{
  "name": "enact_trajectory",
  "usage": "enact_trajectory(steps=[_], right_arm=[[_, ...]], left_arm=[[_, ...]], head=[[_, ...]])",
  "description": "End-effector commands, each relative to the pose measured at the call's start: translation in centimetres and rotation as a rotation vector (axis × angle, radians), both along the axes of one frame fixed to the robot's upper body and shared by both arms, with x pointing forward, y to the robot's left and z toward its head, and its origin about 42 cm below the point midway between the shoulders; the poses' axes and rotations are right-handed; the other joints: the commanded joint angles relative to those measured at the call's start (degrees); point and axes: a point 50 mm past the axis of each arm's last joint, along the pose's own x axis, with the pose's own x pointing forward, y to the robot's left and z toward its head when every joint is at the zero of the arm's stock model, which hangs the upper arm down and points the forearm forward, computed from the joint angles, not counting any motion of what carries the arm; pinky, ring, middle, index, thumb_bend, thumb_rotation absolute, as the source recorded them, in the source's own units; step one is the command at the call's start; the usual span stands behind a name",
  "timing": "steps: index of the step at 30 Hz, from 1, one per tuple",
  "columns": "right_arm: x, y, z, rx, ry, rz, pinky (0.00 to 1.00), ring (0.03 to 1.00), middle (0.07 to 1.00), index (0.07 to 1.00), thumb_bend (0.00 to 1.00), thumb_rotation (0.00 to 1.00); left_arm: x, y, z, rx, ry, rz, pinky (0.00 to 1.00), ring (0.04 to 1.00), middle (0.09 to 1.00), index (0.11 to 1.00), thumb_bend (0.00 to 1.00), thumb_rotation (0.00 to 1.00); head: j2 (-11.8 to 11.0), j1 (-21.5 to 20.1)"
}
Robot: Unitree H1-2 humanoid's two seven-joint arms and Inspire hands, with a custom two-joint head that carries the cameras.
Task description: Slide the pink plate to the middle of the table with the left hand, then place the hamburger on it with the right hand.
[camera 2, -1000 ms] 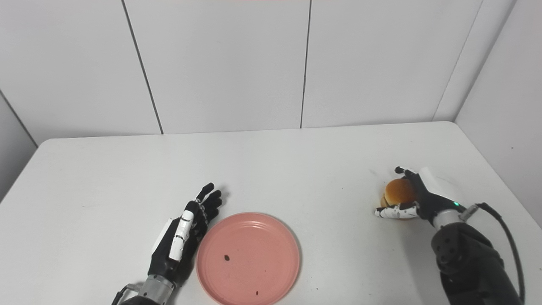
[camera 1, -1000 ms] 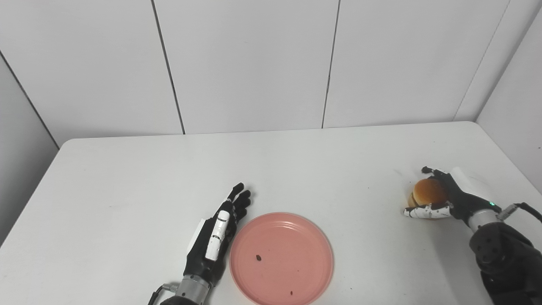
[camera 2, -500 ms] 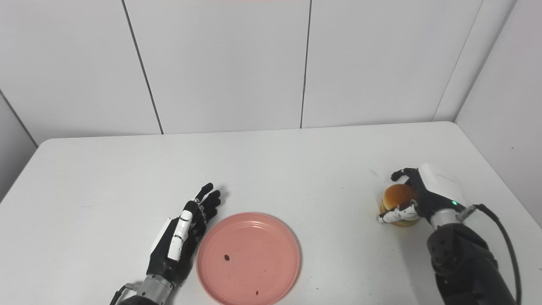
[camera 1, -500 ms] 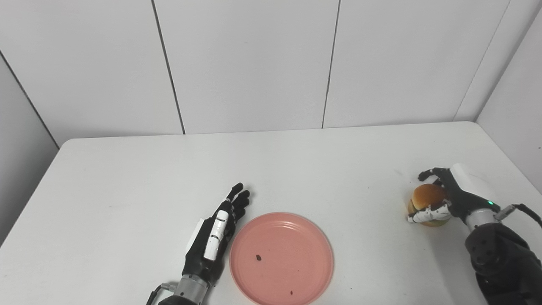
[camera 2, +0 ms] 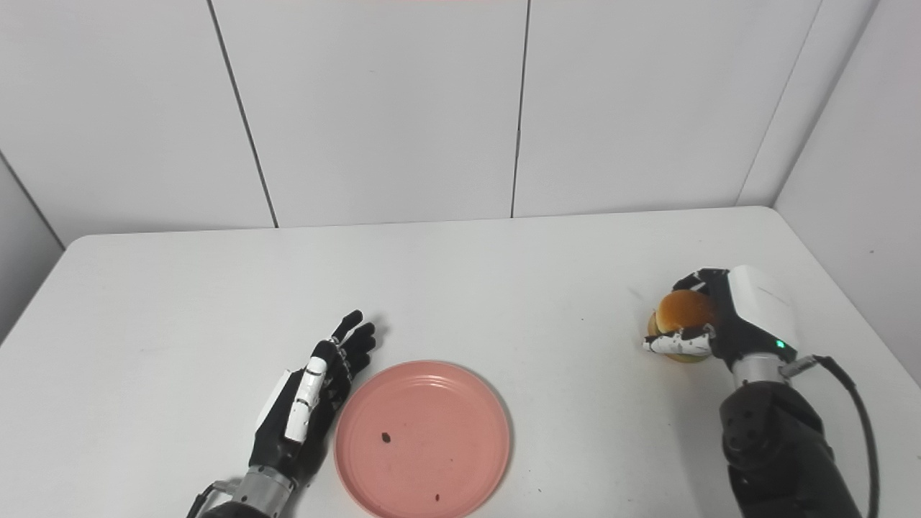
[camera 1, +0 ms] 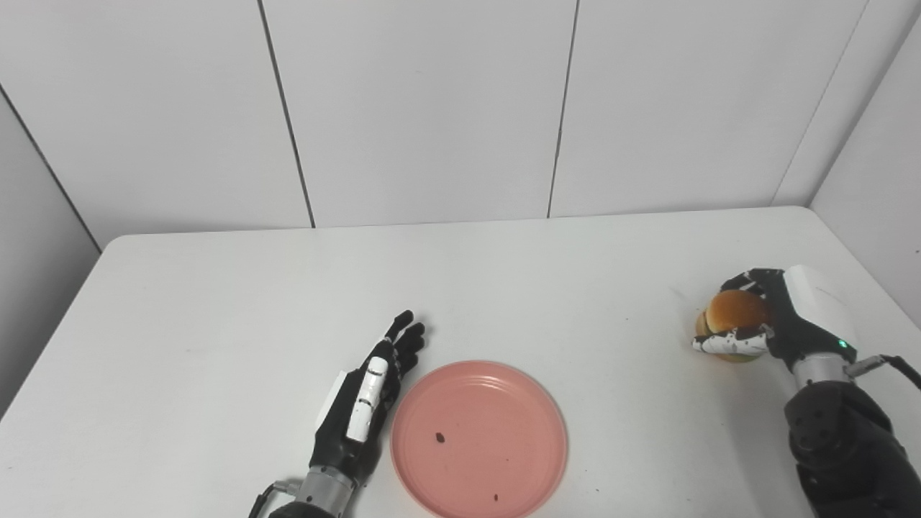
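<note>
A pink plate (camera 1: 529,410) lies near the table's front edge, about mid-width, with two small dark specks on it. My left hand (camera 1: 367,401) rests edge-on against the plate's left rim, fingers straight and together, holding nothing. At the right side of the table my right hand (camera 1: 773,324) is shut on the hamburger (camera 1: 730,316). Its thumb lies across the bun's front and its fingers curl over the top. The hamburger appears lifted just off the table, well to the right of the plate.
The white table (camera 1: 288,302) ends at a white panelled wall (camera 1: 432,108) behind and a side wall (camera 1: 878,165) on the right. The right forearm and its cable (camera 1: 888,360) fill the lower right corner.
My right hand closed its fingers over the hamburger and raised it slightly, wrist turning upward. The left hand and the plate have stayed where they were.
</note>
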Motion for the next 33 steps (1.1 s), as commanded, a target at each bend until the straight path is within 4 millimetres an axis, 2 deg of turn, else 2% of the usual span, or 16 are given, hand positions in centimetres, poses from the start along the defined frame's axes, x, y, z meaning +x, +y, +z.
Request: enact_trajectory(steps=[1,5,8,10,13,14,17,20,22,24,27,29,31,33], right_arm=[[0.0,0.6,2.7,0.006,-0.147,0.071,0.28,0.374,0.495,0.535,0.51,0.00],[-0.1,2.3,3.1,0.039,-0.189,0.140,0.26,0.360,0.476,0.544,0.51,0.00],[-0.5,4.7,3.4,0.045,-0.205,0.196,0.21,0.343,0.451,0.544,0.50,0.00],[-0.6,6.3,3.6,0.046,-0.215,0.241,0.22,0.346,0.454,0.550,0.50,0.00],[-0.8,7.6,3.5,0.051,-0.218,0.290,0.22,0.347,0.454,0.550,0.50,0.00],[-0.8,8.0,3.4,0.054,-0.220,0.306,0.19,0.375,0.479,0.513,0.51,0.00],[-0.9,8.9,3.1,0.062,-0.226,0.356,0.15,0.394,0.492,0.489,0.51,0.00],[-1.1,9.6,2.9,0.052,-0.227,0.391,0.17,0.389,0.499,0.487,0.51,0.00],[-1.2,9.8,2.8,0.052,-0.228,0.413,0.21,0.356,0.469,0.539,0.50,0.00],[-1.2,10.1,2.6,0.049,-0.225,0.450,0.23,0.352,0.468,0.549,0.50,0.00],[-1.4,10.8,2.2,0.068,-0.221,0.496,0.23,0.437,0.438,0.524,0.51,0.00],[-1.5,11.4,2.0,0.062,-0.221,0.522,0.23,0.443,0.436,0.522,0.51,0.00],[-1.6,12.0,1.7,0.061,-0.224,0.548,0.23,0.367,0.454,0.541,0.51,0.00],[-1.7,12.7,1.4,0.063,-0.227,0.577,0.23,0.353,0.455,0.547,0.50,0.00]], left_arm=[[-1.0,0.5,-2.3,0.016,0.085,0.015,0.97,0.944,0.929,0.911,0.51,1.00],[-1.0,0.4,-2.2,0.022,0.088,0.015,0.97,0.945,0.932,0.921,0.51,1.00],[-0.9,0.1,-2.1,0.026,0.088,0.022,0.97,0.944,0.931,0.922,0.51,1.00],[-0.9,0.0,-2.0,0.035,0.087,0.026,0.96,0.942,0.930,0.916,0.52,1.00],[-0.8,-0.3,-2.0,0.039,0.091,0.024,0.96,0.945,0.933,0.916,0.53,1.00],[-0.7,-0.3,-2.0,0.037,0.092,0.024,0.96,0.947,0.935,0.920,0.54,1.00],[-0.7,-0.5,-2.0,0.043,0.090,0.018,0.96,0.953,0.941,0.926,0.54,1.00],[-0.6,-0.7,-2.1,0.051,0.084,0.016,0.95,0.955,0.944,0.929,0.54,1.00],[-0.6,-0.8,-2.1,0.053,0.081,0.017,0.95,0.954,0.943,0.927,0.55,1.00],[-0.5,-0.9,-2.1,0.060,0.088,0.021,0.95,0.954,0.941,0.926,0.55,1.00],[-0.5,-1.1,-2.1,0.070,0.086,0.021,0.95,0.958,0.945,0.929,0.56,1.00],[-0.4,-1.2,-2.2,0.076,0.085,0.023,0.95,0.957,0.945,0.929,0.56,1.00],[-0.4,-1.2,-2.3,0.079,0.085,0.026,0.95,0.953,0.941,0.925,0.57,1.00],[-0.3,-1.3,-2.3,0.081,0.086,0.027,0.96,0.954,0.940,0.921,0.56,1.00]], head=[[0.1,1.2],[0.2,1.5],[0.4,2.4],[0.6,2.9],[0.6,3.6],[0.6,3.8],[0.7,4.6],[0.8,5.5],[0.8,5.7],[0.7,6.1],[0.7,6.6],[0.6,6.7],[0.5,6.7],[0.3,6.8]])
